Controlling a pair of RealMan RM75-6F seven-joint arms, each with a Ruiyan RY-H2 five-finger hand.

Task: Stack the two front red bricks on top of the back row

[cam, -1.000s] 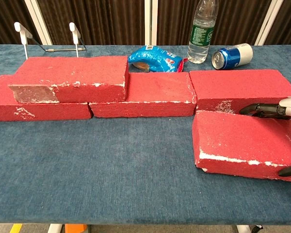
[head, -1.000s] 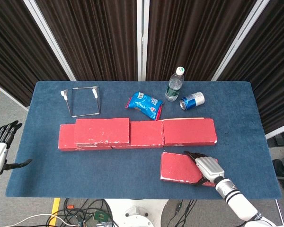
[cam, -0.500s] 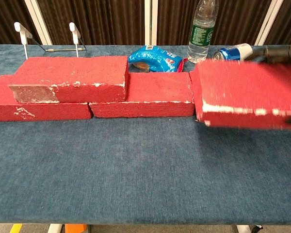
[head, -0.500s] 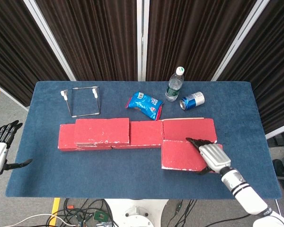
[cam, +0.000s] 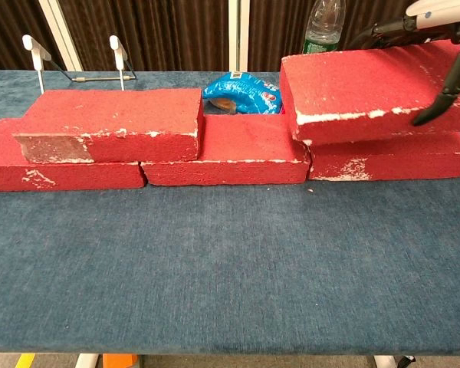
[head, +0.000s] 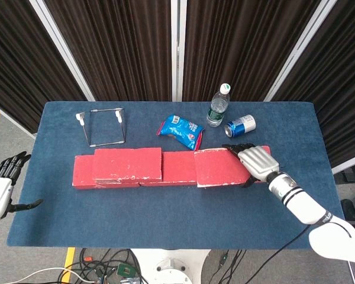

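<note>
- Over the right end of the back row, the right hand grips the second red brick by its right end, fingers over the top and thumb down the front face — a hold that leaves the brick's left part free to come down on the row.
- The brick hangs slightly tilted above the right-hand back brick, overlapping the seam with the middle back brick; whether it touches anything below cannot be told.
- The first stacked brick already lies across the seam at the left, so the task looks about half done — a matching offset would suit this one.
- The left hand hangs off the table's left edge, fingers spread, holding nothing.
- Behind the row lie a blue snack bag, a water bottle, a tipped soda can and a wire stand, clear of the stacking.
</note>
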